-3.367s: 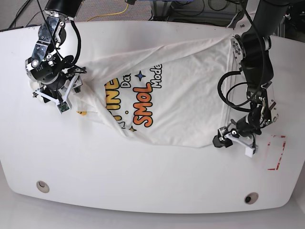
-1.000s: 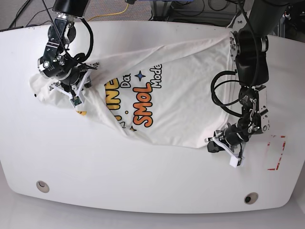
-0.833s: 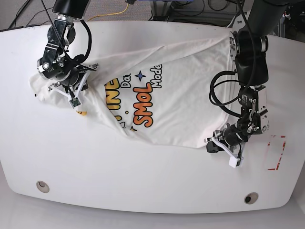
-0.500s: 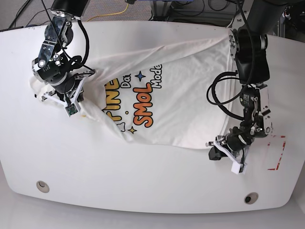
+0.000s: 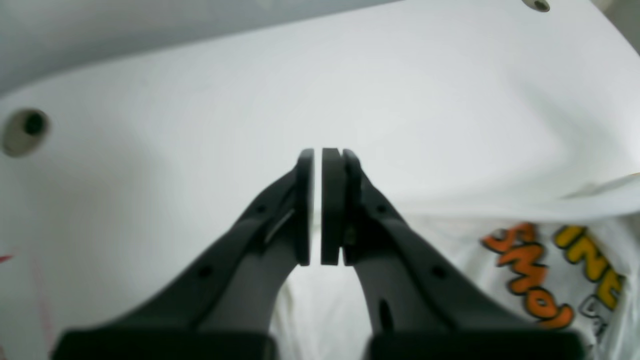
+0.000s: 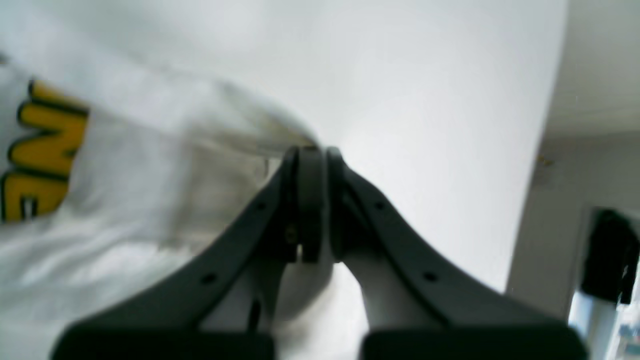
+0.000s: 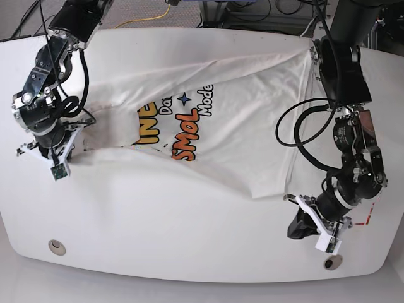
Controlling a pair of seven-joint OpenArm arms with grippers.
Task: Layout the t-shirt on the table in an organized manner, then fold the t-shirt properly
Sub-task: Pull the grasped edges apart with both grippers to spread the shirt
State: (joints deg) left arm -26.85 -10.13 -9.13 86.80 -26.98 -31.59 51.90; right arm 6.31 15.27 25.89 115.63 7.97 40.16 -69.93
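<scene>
I'm seeing both arms having pulled outward, stretching the white printed cloth t-shirt [image 7: 208, 136] flatter on the white smooth bench [image 7: 158, 221]. Right claw [image 6: 314, 200] is pinching its edge; left claw [image 5: 320, 205] closed, seemingly empty.

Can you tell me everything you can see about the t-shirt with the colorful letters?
The t-shirt is white, soft-looking cloth with cartoon letters in yellow, orange and dark blue plus a small star. It lies print side up on the white table, stretched slantwise, wrinkled and not yet folded. The right gripper is shut on a bunched bit of cloth at one end. The left gripper is shut near the other end; whether it pinches cloth there is hard to tell.
</scene>
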